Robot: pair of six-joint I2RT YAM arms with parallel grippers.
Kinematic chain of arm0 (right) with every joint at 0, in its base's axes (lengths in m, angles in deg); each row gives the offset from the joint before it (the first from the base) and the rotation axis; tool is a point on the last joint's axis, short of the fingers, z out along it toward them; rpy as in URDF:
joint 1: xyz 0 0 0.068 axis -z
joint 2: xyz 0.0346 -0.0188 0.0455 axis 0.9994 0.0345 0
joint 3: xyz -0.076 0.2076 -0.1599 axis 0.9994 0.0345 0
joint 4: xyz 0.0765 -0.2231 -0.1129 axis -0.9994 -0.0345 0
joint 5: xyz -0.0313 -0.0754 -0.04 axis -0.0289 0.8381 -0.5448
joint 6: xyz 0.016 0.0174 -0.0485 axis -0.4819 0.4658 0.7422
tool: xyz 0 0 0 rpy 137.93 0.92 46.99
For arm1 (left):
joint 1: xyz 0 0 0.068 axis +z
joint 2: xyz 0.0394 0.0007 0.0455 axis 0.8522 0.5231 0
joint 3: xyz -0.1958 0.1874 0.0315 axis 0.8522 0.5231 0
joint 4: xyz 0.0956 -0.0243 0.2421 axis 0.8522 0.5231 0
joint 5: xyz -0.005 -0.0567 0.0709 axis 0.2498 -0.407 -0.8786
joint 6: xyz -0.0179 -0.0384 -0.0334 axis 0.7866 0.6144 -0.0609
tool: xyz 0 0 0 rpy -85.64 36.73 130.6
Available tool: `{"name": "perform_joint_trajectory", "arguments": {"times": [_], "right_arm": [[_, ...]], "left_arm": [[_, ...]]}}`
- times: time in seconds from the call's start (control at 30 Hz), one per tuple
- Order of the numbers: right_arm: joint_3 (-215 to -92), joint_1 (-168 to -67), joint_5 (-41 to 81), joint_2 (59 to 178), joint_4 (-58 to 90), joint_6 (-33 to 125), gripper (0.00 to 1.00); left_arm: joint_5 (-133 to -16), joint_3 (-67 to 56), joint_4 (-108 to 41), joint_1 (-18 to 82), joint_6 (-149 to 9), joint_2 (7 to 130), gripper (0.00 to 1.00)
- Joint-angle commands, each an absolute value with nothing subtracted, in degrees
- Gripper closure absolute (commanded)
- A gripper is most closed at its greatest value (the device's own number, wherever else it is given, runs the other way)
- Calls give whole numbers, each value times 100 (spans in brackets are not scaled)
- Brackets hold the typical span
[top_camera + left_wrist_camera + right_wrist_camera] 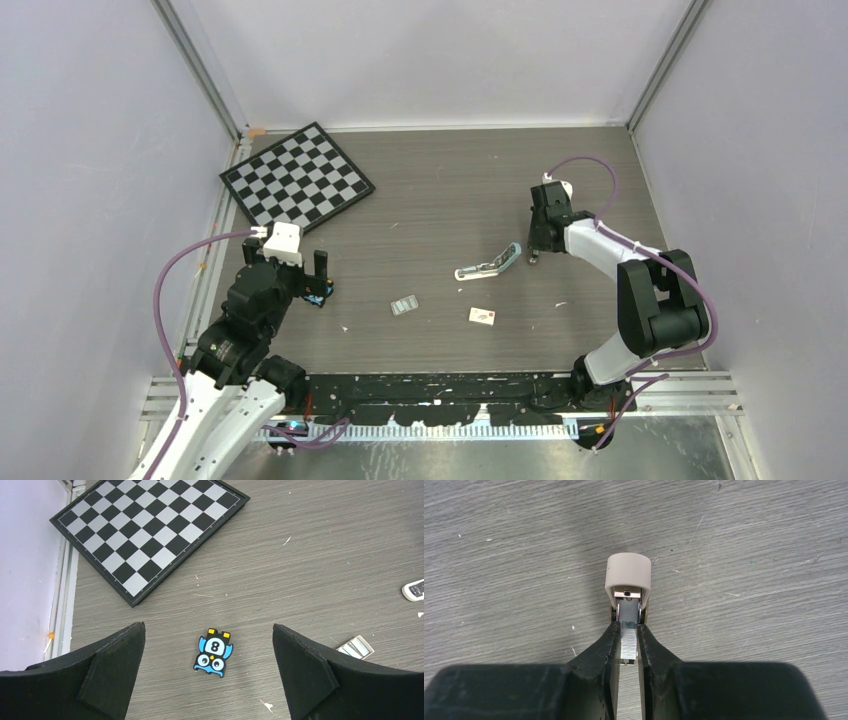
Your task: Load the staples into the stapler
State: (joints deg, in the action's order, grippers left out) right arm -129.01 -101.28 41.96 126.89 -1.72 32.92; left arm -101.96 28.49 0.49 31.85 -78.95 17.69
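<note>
Table top [440, 190]: grey wood-grain, matt, marked with fine pale scratches and specks. Staples [628, 647]: bare silvery metal, finely ribbed, catching the light. Right gripper [628, 628]: fingers [599, 655] of matt black plastic, slightly grainy. Same dull black, faintly textured, on the left gripper [209, 625] fingers [110, 670]. Pale rounded cap [628, 572]: smooth, matt, plastic-looking, over a shiny metal channel. Stapler [490, 264]: pale teal and white plastic with a silvery metal strip. Chessboard [150, 530]: smooth squares with a soft sheen, black rim. Penguin gadget [214, 652]: smooth printed blue-and-black plastic, lightly glossy. Walls [100, 150]: plain matt lavender. Frame rails [200, 60]: brushed metal.
</note>
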Motion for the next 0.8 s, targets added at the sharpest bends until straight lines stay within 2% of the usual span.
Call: {"name": "perform_joint_trajectory", "arguments": {"times": [0.0,0.77], "right_arm": [[-13158,-10106,4217,12454,-129,3234,79],[-12830,-10104,4230,12571,43,3200,80]], "left_arm": [[-10201,2841,-208,3165,-7881,1785,0],[-10205,2839,-218,3165,-7888,1812,0]]}}
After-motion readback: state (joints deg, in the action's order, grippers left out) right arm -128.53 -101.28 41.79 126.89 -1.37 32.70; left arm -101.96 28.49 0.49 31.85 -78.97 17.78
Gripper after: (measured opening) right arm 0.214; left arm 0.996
